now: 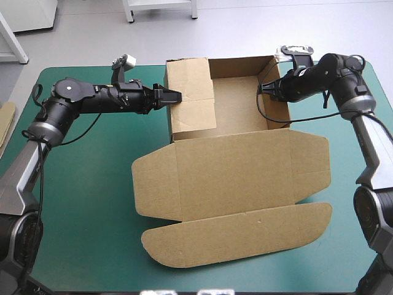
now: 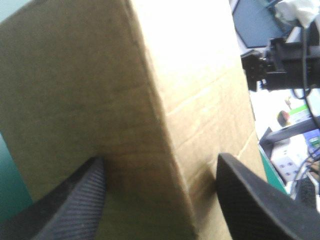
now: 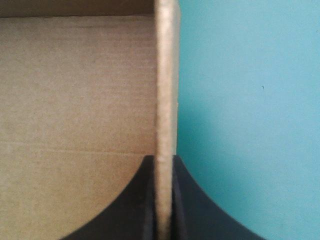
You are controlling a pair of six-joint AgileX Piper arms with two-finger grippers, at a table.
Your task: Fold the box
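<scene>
High view: the box [image 1: 233, 172] lies on the bench [image 1: 92, 203], long axis far-to-near, tray far, lid flat toward the near edge. Both arms reach inward to the tray's 2 side walls. Left wrist view: the left pincer [image 2: 160, 160] gapes wide, straddling the tray's corner. Right wrist view: the right pincer [image 3: 164, 160] pinches 1 upright wall.

The box [image 1: 233, 166] is brown corrugated board, matt and dry-looking, its faces smooth apart from faint parallel ribbing and pressed crease lines. Its cut edge [image 3: 165, 90] shows paler, rough and fibrous. The worktop's teal-green cover [image 1: 86, 203] looks smooth and matt. The fingers [image 2: 75, 210] of the left gripper [image 2: 160, 162] are black, matt and finely ridged, like moulded rubber, while the right gripper [image 3: 164, 167] shows plain, smooth black surfaces. The black arm housings [image 1: 104, 98] carry a slight satin sheen.
</scene>
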